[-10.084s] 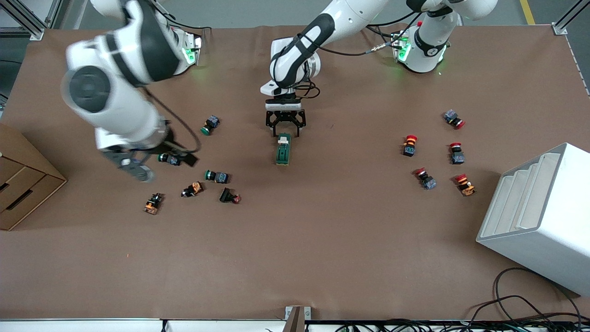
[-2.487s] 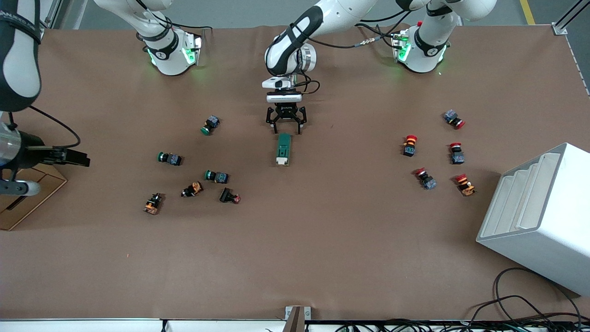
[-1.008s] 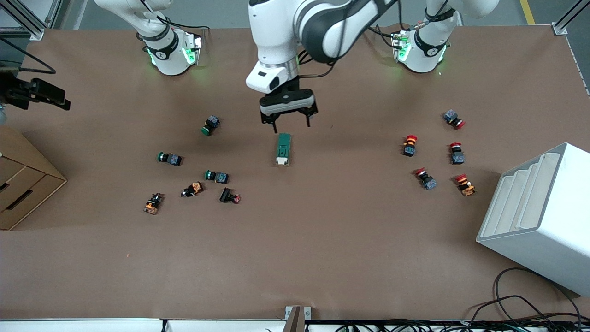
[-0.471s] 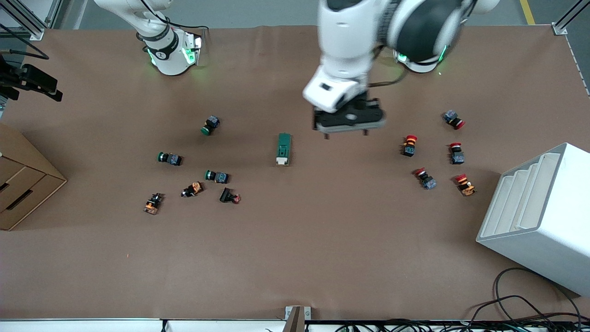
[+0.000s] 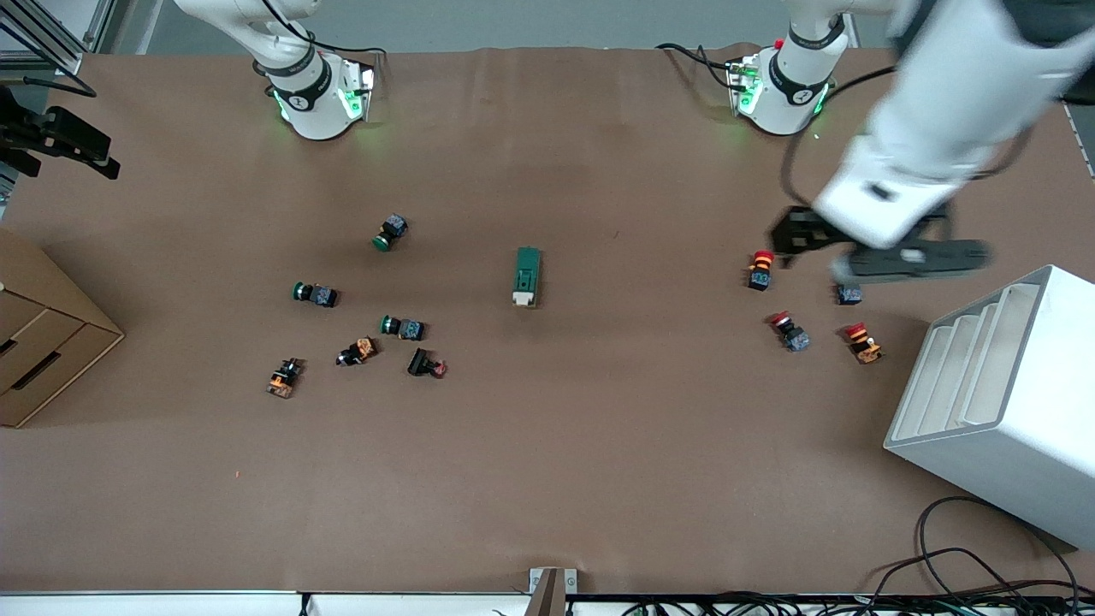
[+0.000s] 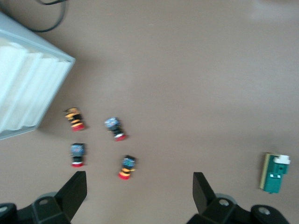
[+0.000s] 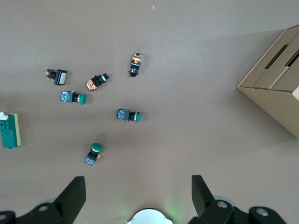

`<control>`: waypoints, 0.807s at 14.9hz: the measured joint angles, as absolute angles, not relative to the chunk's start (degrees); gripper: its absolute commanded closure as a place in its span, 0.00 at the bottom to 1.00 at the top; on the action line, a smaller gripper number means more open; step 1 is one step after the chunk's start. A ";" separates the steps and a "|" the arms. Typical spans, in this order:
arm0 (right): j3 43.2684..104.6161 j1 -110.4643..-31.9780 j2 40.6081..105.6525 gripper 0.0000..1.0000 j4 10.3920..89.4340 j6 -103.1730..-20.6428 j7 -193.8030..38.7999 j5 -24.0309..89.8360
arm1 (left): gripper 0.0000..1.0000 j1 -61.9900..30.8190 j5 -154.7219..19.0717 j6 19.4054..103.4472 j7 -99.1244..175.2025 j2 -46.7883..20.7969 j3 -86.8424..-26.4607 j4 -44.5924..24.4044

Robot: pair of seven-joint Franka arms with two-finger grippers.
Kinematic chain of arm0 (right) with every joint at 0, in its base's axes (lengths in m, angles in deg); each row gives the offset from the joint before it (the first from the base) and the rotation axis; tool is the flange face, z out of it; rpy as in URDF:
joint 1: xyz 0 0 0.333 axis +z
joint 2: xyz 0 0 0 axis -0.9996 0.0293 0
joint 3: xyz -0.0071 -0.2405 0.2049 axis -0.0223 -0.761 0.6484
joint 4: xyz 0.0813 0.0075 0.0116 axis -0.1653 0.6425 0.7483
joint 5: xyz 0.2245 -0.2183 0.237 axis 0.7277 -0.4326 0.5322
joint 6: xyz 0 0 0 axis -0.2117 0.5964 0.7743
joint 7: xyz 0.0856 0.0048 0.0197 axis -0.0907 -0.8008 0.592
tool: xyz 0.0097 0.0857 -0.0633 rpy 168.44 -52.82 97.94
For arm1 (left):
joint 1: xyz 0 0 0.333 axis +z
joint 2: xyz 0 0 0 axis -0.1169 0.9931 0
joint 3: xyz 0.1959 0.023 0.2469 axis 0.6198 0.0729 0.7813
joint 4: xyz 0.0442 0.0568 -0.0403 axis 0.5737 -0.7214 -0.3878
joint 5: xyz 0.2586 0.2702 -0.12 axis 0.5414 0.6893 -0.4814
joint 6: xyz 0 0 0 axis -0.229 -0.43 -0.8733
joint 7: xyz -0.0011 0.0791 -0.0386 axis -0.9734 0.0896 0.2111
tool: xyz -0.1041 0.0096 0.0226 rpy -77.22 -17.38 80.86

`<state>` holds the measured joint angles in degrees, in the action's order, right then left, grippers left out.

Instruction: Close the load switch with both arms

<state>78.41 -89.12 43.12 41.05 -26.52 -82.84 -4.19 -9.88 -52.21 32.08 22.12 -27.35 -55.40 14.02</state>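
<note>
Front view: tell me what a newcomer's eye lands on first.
The blurred white left arm, its open left gripper up over the red-capped push buttons toward the left arm's end of the table. Next, the load switch, lying alone mid-table with neither gripper touching it. The right gripper is open, held high over the table near the right arm's base, with the green-capped push buttons below it.

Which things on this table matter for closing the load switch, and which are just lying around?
Belong to the job:
load switch, mid-table
left tool, open, over the red push buttons
right tool, open, high above the green push buttons

Lying about:
green push buttons
red push buttons
cardboard drawer box
white rack
</note>
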 measured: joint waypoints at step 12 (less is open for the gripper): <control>78.24 -89.11 42.89 0.00 40.31 -25.51 -82.75 -2.65 | 0.00 -6.74 -56.48 27.46 42.38 -40.17 -42.63 6.02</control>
<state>78.24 -89.11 42.89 40.31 -25.51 -82.75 -2.65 -6.74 -56.48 27.46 42.38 -40.17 -42.63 6.02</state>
